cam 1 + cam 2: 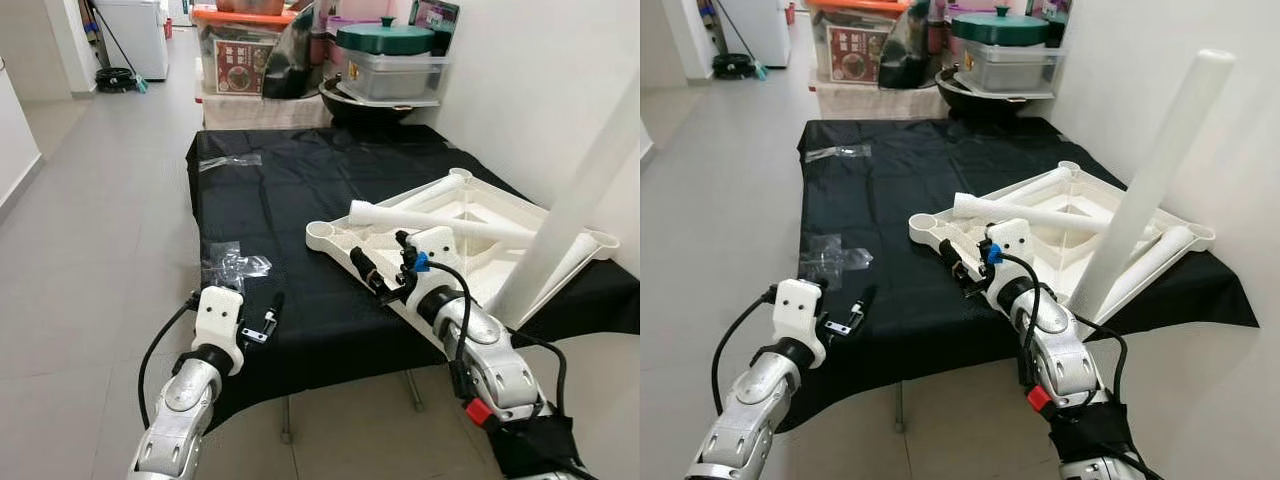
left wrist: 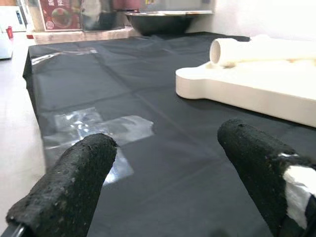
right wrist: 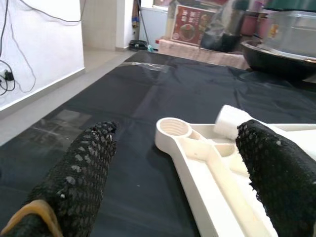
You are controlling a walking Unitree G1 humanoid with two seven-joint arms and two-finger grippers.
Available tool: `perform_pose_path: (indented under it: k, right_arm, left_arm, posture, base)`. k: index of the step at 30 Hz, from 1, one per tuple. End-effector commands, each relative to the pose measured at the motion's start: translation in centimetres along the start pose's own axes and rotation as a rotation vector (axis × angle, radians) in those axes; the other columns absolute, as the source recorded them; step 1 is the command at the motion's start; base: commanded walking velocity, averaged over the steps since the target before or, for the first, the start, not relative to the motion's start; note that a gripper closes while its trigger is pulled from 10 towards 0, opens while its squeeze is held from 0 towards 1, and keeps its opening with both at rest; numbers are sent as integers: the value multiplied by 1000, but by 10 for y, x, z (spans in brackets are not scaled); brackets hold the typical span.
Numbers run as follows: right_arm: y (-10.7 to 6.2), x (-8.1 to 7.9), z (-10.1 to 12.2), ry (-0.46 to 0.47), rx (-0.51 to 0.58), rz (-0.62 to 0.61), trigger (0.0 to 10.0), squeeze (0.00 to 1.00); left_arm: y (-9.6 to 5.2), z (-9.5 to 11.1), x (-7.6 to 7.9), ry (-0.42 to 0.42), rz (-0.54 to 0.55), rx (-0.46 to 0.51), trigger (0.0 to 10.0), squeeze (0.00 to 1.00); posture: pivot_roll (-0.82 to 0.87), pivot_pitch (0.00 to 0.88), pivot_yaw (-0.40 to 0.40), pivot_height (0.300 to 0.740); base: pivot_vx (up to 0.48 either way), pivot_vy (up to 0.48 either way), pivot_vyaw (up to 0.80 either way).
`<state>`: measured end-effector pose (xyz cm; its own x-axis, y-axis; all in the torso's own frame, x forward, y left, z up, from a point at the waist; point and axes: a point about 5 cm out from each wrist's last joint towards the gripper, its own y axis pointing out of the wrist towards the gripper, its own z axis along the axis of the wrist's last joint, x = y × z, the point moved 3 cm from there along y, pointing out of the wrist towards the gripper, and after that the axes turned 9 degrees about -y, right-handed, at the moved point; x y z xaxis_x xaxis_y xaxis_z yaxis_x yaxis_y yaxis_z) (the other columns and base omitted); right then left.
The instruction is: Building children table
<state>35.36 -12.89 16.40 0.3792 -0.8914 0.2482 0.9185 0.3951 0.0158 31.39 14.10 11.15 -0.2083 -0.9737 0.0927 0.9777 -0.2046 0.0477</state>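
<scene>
Silver arms, white wrists — black cables, textured black fingers [image 2: 74,177].

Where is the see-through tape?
The tape lies on the black cloth near its front left edge, just ahead of the left gripper.

Black cloth [image 1: 290,210] w/ clear tape; white tabletop [image 1: 480,250] & white legs [image 1: 420,220] on it. Silver arms, white wrist housings, black fingers [image 2: 74,182] w/ mesh texture; blue clip [image 1: 421,262] & red tab [image 1: 478,411] on right arm. Green lid [image 1: 385,38], grey floor tiles [image 1: 90,230].
</scene>
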Motion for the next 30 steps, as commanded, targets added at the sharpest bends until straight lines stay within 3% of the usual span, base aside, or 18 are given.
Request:
perform_pose_path:
  k: [1,5,18,24,30]
  right_arm:
    - [0,2,-1,-3,-3,-5,10000,0]
    - [3,-2,-1,-4,-6,5,10000,0]
    - [4,-8,0,-10,1,31,10000,0]
    - [3,-13,2,-12,15,61,10000,0]
    - [3,-17,4,3,28,95,10000,0]
  left_arm:
    - [1,6,1,-9,-5,31,10000,0]
    - [3,19,-2,-13,11,83,10000,0]
    - [4,21,-1,-12,8,88,10000,0]
    - [5,20,2,-22,0,88,10000,0]
    - [5,18,3,-22,-3,82,10000,0]
  posture:
    - [-13,0,-115,740]
    - [-10,0,-114,740]
    - [-15,0,-109,740]
    - [-17,0,-111,740]
    - [-18,0,-112,740]
  base:
    - [371,0,0]
    - [407,0,0]
    - [413,0,0]
    - [0,0,667]
    - [0,0,0]
